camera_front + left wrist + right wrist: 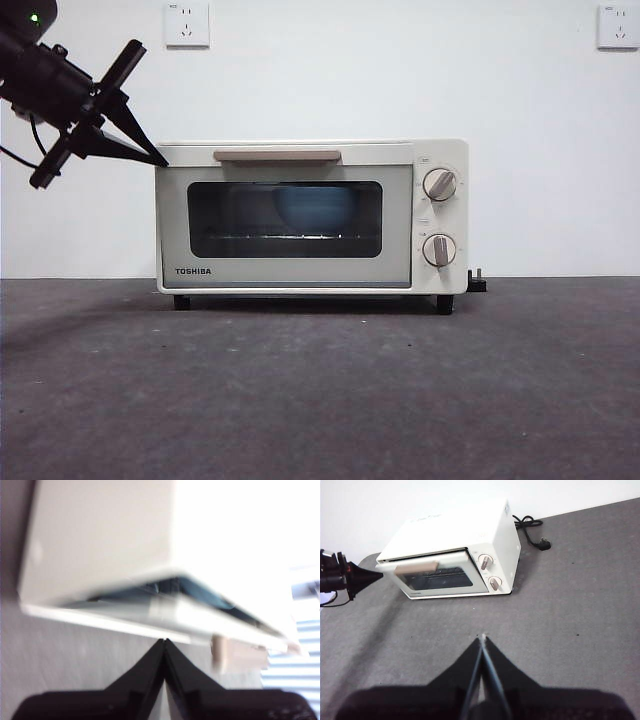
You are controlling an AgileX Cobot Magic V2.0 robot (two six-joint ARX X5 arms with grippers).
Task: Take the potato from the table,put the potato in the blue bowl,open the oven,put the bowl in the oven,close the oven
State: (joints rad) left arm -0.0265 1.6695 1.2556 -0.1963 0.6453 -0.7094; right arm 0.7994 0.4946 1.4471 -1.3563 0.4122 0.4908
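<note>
The right gripper (483, 638) hangs pressed together over the bare near part of the table (320, 400). Farther back, the left gripper (160, 160), jaws together, touches the upper left door corner of the oven (310, 215), lettered TOSHIBA. The blue bowl (315, 205) sits inside; the potato cannot be seen.

Ahead of you the oven (312, 216) stands far back on the table (320, 390), against the wall, its door almost shut over the blue bowl (316, 205) inside. The left gripper (163, 160) touches the door's upper left corner, crowding that side. The near table, and the oven's right flank, lie open.
</note>
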